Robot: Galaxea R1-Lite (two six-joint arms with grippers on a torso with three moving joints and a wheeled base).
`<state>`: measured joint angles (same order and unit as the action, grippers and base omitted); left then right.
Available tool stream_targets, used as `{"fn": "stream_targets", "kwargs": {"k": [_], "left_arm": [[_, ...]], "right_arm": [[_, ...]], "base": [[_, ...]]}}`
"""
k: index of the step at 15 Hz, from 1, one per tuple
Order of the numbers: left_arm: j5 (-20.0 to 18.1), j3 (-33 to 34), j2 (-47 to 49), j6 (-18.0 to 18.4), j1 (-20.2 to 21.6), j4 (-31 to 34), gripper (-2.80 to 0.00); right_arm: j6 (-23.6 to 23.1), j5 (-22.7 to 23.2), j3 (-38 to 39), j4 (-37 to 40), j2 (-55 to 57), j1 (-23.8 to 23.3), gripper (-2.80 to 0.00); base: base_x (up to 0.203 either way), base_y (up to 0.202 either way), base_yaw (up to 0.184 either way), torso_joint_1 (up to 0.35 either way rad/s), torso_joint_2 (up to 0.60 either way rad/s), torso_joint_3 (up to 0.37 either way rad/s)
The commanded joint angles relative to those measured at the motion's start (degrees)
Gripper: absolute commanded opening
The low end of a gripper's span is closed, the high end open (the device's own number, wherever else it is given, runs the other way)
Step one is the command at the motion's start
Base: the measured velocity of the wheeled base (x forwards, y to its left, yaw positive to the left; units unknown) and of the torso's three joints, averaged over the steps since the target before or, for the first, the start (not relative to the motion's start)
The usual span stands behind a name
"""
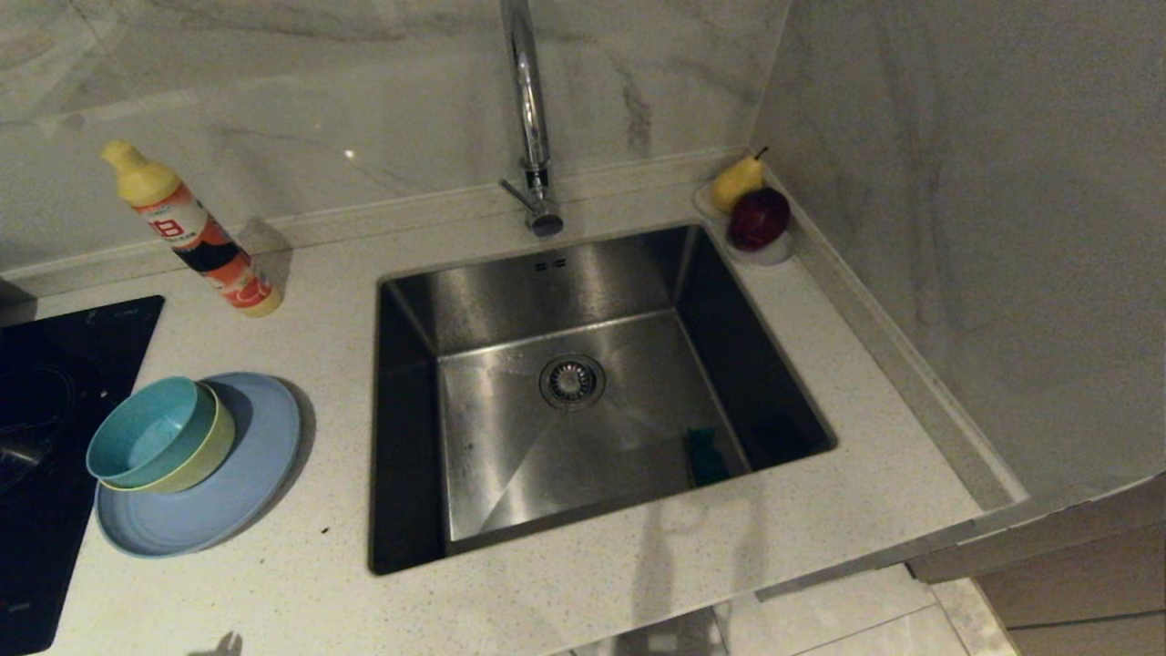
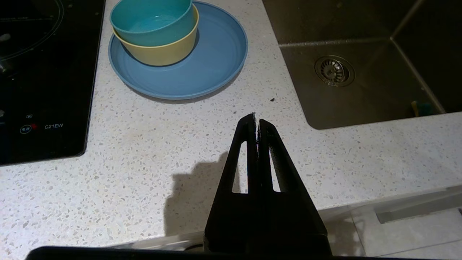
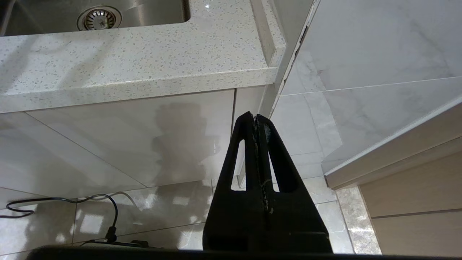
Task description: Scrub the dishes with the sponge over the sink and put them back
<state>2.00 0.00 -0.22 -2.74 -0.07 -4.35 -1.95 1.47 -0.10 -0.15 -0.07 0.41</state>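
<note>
The dishes sit stacked on the counter left of the sink (image 1: pixel 583 273): a teal bowl (image 1: pixel 146 433) nested in a yellow bowl (image 1: pixel 202 456), both on a pale blue plate (image 1: pixel 246 474). The stack also shows in the left wrist view, teal bowl (image 2: pixel 151 20), yellow bowl (image 2: pixel 162 52), plate (image 2: pixel 216 65). The sponge (image 1: pixel 706 456) lies green side up in the basin's near right corner, its edge showing as sponge (image 2: pixel 420 107). My left gripper (image 2: pixel 256 121) is shut and empty above the counter's front edge. My right gripper (image 3: pixel 255 117) is shut and empty, raised in front of the counter.
A detergent bottle (image 1: pixel 196 232) leans at the back left. A black cooktop (image 1: pixel 46 437) borders the dishes on the left. The chrome tap (image 1: pixel 533 118) rises behind the basin. A pear (image 1: pixel 736 180) and red apple (image 1: pixel 759 219) sit in a clear dish at the back right corner.
</note>
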Motion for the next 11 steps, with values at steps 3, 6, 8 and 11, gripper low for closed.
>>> {"fn": "stream_targets", "kwargs": {"k": [3, 6, 8, 11], "left_arm": [[0.0, 1.5, 0.2, -0.1, 0.0, 0.0, -2.80], [0.0, 1.6, 0.2, -0.1, 0.0, 0.0, -2.80], [0.0, 1.6, 0.2, 0.0, 0.0, 0.0, -2.80], [0.0, 1.5, 0.2, 0.0, 0.0, 0.0, -2.80]], "right_arm": [[0.6, -0.5, 0.0, 0.0, -0.1, 0.0, -2.80], [1.7, -1.6, 0.0, -0.1, -0.1, 0.0, -2.80], [2.0, -1.5, 0.0, -0.1, -0.1, 0.0, -2.80], [2.0, -1.5, 0.0, -0.1, 0.0, 0.0, -2.80]], "base": [[0.000, 0.000, 0.000, 0.000, 0.00, 0.000], [0.000, 0.000, 0.000, 0.000, 0.00, 0.000], [0.000, 0.000, 0.000, 0.000, 0.00, 0.000], [0.000, 0.000, 0.000, 0.000, 0.00, 0.000]]}}
